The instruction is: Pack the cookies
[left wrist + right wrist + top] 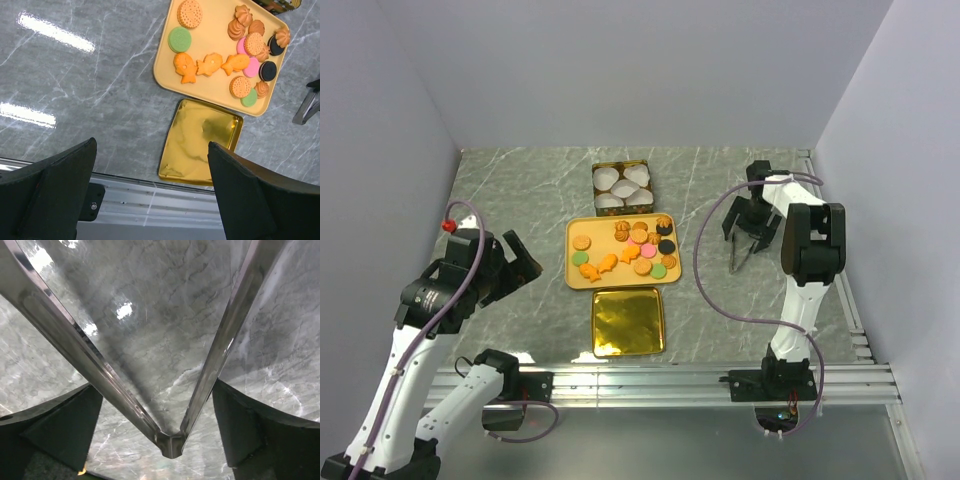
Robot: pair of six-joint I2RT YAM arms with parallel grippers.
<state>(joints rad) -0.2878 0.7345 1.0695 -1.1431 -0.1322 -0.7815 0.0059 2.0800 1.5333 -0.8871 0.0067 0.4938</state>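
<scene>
The cookies (635, 248) lie on a yellow tray (600, 228) at mid-table: round orange, green, pink and black discs, swirls and orange fish shapes. The left wrist view shows them (210, 64) on the tray (212, 35) too. My left gripper (520, 262) is open and empty, left of the tray and raised above the table (151, 145). My right gripper (750, 235) is right of the tray, open around metal tongs (740, 256). In the right wrist view the tongs (172, 442) spread in a V between my fingers (55, 425).
A gold tin (620, 163) with several white paper cups (623, 186) stands behind the tray. Its gold lid (628, 320) lies flat in front of the tray and shows in the left wrist view (200, 142). An aluminium rail (650, 382) runs along the near edge.
</scene>
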